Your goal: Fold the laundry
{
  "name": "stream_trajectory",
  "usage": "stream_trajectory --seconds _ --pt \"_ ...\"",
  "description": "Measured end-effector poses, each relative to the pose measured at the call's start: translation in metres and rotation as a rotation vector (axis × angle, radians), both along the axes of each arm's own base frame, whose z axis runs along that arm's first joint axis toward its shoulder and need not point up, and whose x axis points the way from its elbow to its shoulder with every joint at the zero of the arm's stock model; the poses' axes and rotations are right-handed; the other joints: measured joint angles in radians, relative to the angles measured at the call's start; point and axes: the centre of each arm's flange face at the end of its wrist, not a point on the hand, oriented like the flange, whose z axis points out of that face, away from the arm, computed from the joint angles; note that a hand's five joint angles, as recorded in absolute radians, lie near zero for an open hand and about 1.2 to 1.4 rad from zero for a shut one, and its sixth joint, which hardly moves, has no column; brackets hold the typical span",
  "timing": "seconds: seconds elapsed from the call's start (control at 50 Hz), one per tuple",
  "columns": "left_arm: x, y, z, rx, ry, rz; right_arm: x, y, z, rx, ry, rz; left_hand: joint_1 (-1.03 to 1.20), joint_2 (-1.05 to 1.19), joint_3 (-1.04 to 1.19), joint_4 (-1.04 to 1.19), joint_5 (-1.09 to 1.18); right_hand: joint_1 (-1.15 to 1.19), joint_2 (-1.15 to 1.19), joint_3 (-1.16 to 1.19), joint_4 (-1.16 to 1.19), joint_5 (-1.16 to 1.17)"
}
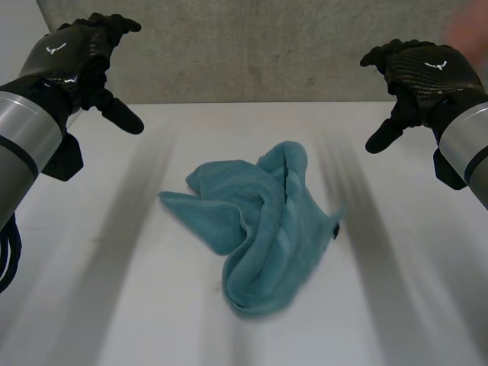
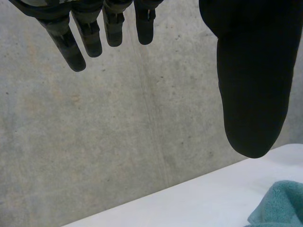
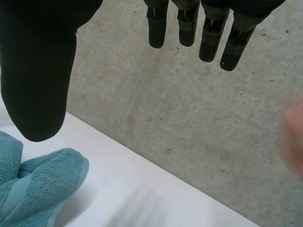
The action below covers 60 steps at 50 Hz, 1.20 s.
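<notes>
A teal towel (image 1: 259,225) lies crumpled in a heap at the middle of the white table (image 1: 114,290). My left hand (image 1: 80,57) hovers high over the table's far left, open, fingers relaxed and holding nothing. My right hand (image 1: 419,72) hovers over the far right, open as well and empty. Both hands are well apart from the towel. In the left wrist view the fingers (image 2: 75,45) hang straight, with a bit of the towel (image 2: 281,205) past the thumb. In the right wrist view the fingers (image 3: 208,40) hang straight and the towel (image 3: 38,189) lies below the thumb.
A grey concrete wall (image 1: 252,46) stands behind the table's far edge. A blurred pinkish shape (image 1: 469,27), perhaps part of a person, sits beyond my right hand and shows as a pinkish blur (image 3: 293,137) in the right wrist view.
</notes>
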Motion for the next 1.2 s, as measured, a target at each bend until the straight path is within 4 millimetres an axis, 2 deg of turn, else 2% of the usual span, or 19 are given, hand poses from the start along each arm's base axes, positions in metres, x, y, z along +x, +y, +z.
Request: stream_trajectory --seconds 0.18,0.24,0.26,0.32,0.34,0.36,0.48,0.5,0.52,0.58,0.62,0.64,0.72,0.82,1.02,1.04,1.06,1.1,1.2 --pt "-0.006 -0.016 -0.025 0.062 -0.046 -0.001 0.007 0.001 -0.009 0.018 0.037 0.071 0.0 0.001 0.0 0.0 0.0 0.0 0.0 0.0 0.0 0.0" --pt "-0.01 -0.026 -0.046 0.101 -0.114 -0.004 0.012 0.003 -0.021 0.037 0.122 0.135 0.0 0.026 0.023 0.023 0.0 0.0 0.0 0.0 0.0 0.0" --pt "-0.01 -0.026 -0.046 0.101 -0.114 -0.004 0.012 0.003 -0.021 0.037 0.122 0.135 0.0 0.026 0.023 0.023 0.0 0.0 0.0 0.0 0.0 0.0" --pt "-0.016 -0.035 -0.073 0.138 -0.218 -0.013 0.016 0.008 -0.04 0.068 0.273 0.208 0.075 0.094 0.093 0.093 0.056 0.0 0.0 0.0 0.0 0.0" --pt "-0.016 -0.035 -0.073 0.138 -0.218 -0.013 0.016 0.008 -0.04 0.068 0.273 0.208 0.075 0.094 0.093 0.093 0.056 0.0 0.0 0.0 0.0 0.0" --pt "-0.018 -0.037 -0.085 0.156 -0.26 -0.019 0.017 0.01 -0.048 0.083 0.33 0.23 0.138 0.148 0.146 0.142 0.112 0.006 0.009 0.011 0.006 0.005" --pt "-0.025 -0.045 -0.123 0.219 -0.356 -0.043 0.014 0.019 -0.072 0.149 0.479 0.285 0.195 0.213 0.211 0.209 0.179 0.061 0.093 0.104 0.087 0.068" --pt "-0.025 -0.045 -0.123 0.219 -0.356 -0.043 0.014 0.019 -0.072 0.149 0.479 0.285 0.195 0.213 0.211 0.209 0.179 0.061 0.093 0.104 0.087 0.068" --pt "-0.028 -0.048 -0.136 0.24 -0.372 -0.049 0.013 0.022 -0.08 0.174 0.488 0.29 0.229 0.244 0.239 0.239 0.209 0.061 0.093 0.104 0.087 0.068" --pt "-0.031 -0.053 -0.153 0.264 -0.385 -0.056 0.011 0.025 -0.091 0.205 0.478 0.288 0.26 0.271 0.27 0.27 0.239 0.061 0.093 0.105 0.088 0.073" --pt "-0.032 -0.054 -0.158 0.27 -0.388 -0.058 0.011 0.025 -0.094 0.211 0.472 0.286 0.274 0.291 0.29 0.288 0.257 0.061 0.093 0.105 0.088 0.073" --pt "-0.034 -0.058 -0.173 0.29 -0.396 -0.063 0.009 0.027 -0.105 0.231 0.447 0.276 0.296 0.31 0.309 0.308 0.277 0.061 0.093 0.105 0.088 0.073" --pt "-0.037 -0.064 -0.195 0.324 -0.408 -0.069 0.006 0.03 -0.12 0.244 0.408 0.257 0.341 0.355 0.353 0.352 0.32 0.061 0.093 0.105 0.088 0.076" --pt "-0.039 -0.069 -0.213 0.35 -0.418 -0.073 0.002 0.037 -0.135 0.263 0.378 0.244 0.382 0.395 0.393 0.394 0.362 0.062 0.093 0.105 0.088 0.078" --pt "-0.043 -0.08 -0.225 0.316 -0.405 -0.066 -0.004 0.055 -0.157 0.354 0.365 0.252 0.622 0.635 0.625 0.625 0.593 0.062 0.093 0.105 0.088 0.079" --pt "-0.043 -0.081 -0.225 0.305 -0.4 -0.063 -0.005 0.056 -0.159 0.359 0.365 0.252 0.622 0.635 0.625 0.625 0.593 0.062 0.093 0.105 0.088 0.079" --pt "-0.044 -0.082 -0.224 0.294 -0.396 -0.06 -0.005 0.057 -0.16 0.364 0.365 0.252 0.798 0.807 0.805 0.797 0.765 0.062 0.093 0.105 0.088 0.079" --pt "-0.044 -0.084 -0.223 0.278 -0.389 -0.055 -0.006 0.058 -0.162 0.369 0.365 0.251 0.905 0.92 0.915 0.909 0.877 0.062 0.093 0.105 0.088 0.079" --pt "-0.047 -0.084 -0.21 0.225 -0.368 -0.047 -0.007 0.057 -0.162 0.366 0.361 0.241 0.976 1.019 1.014 1.016 0.97 0.062 0.093 0.105 0.088 0.079"
